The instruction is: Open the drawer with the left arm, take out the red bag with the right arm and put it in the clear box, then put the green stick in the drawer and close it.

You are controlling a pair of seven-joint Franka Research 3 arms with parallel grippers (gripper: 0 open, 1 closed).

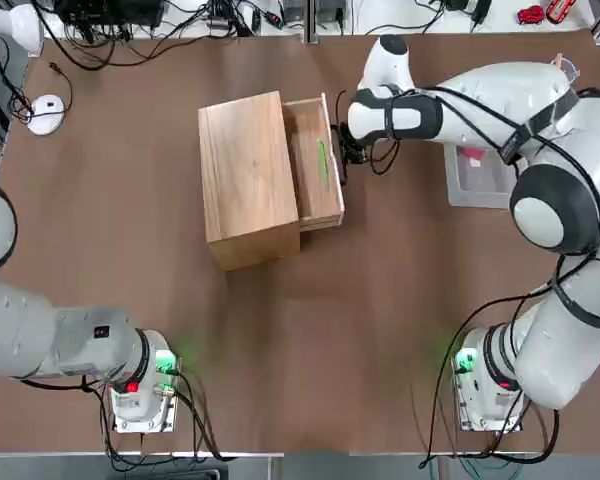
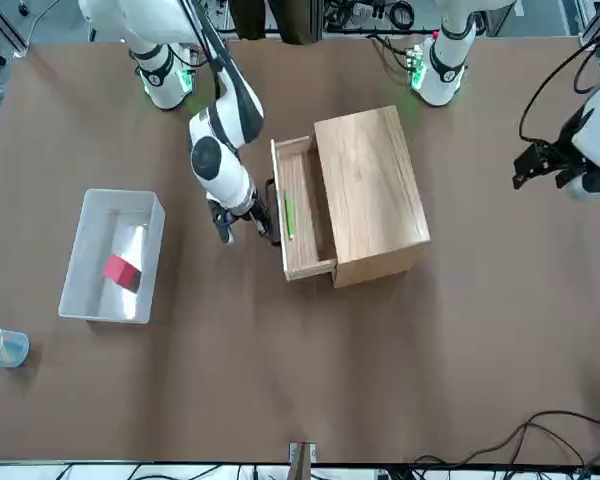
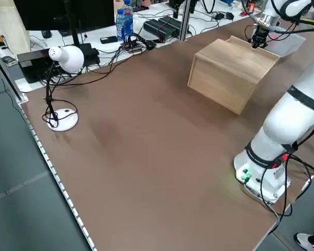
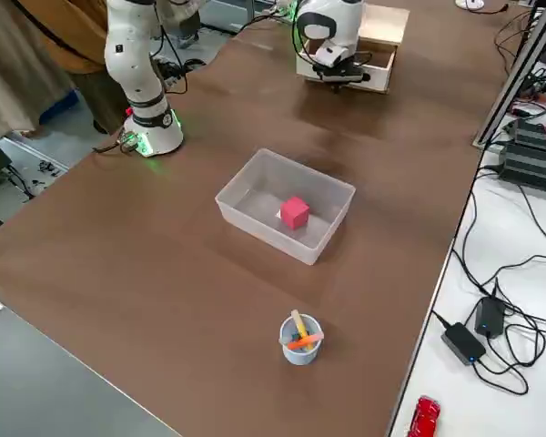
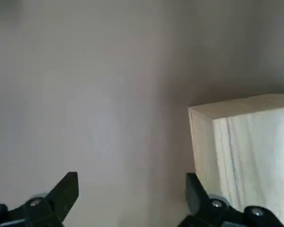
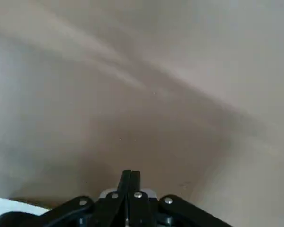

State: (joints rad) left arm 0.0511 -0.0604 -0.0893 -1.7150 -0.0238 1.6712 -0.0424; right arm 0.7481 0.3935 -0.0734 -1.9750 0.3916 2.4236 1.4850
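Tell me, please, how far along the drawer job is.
Done: the red bag sits in the clear box, and the green stick lies in the pulled-out drawer.
In hand: nothing is held; the right gripper, shut and empty, is beside the drawer's front. The left gripper is open, away past the wooden box's far side.
Left: closing the drawer.

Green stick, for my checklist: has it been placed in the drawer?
Yes, the green stick lies inside the open drawer.
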